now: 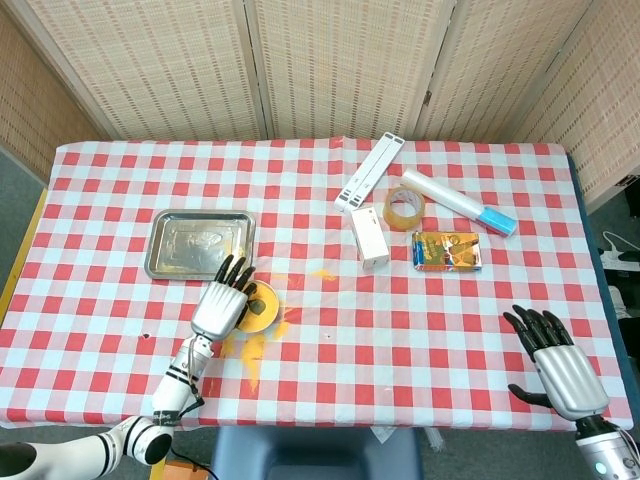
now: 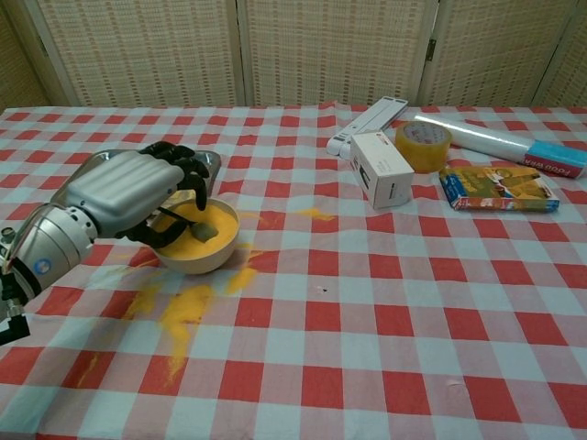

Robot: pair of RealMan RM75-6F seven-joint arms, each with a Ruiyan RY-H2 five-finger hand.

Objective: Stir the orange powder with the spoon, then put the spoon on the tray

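A cream bowl (image 2: pixel 204 260) of orange powder (image 2: pixel 216 220) stands left of centre on the checked cloth; in the head view the bowl (image 1: pixel 268 310) is half covered by my left hand (image 1: pixel 222 306). My left hand (image 2: pixel 127 191) hovers over the bowl and grips a grey-green spoon (image 2: pixel 203 232), whose head dips into the powder. The steel tray (image 1: pixel 200 243) lies just behind the bowl, its far corner (image 2: pixel 210 160) showing past the hand. At the table's front right corner my right hand (image 1: pixel 561 372) is held with fingers spread, holding nothing.
Spilled orange powder (image 2: pixel 183 307) streaks the cloth in front of the bowl, with a smaller patch (image 2: pixel 315 214) to its right. At the back right are a white box (image 2: pixel 382 169), a tape roll (image 2: pixel 422 144), a foil roll (image 2: pixel 500 144), a colourful packet (image 2: pixel 498 186) and a white bar (image 2: pixel 369 125).
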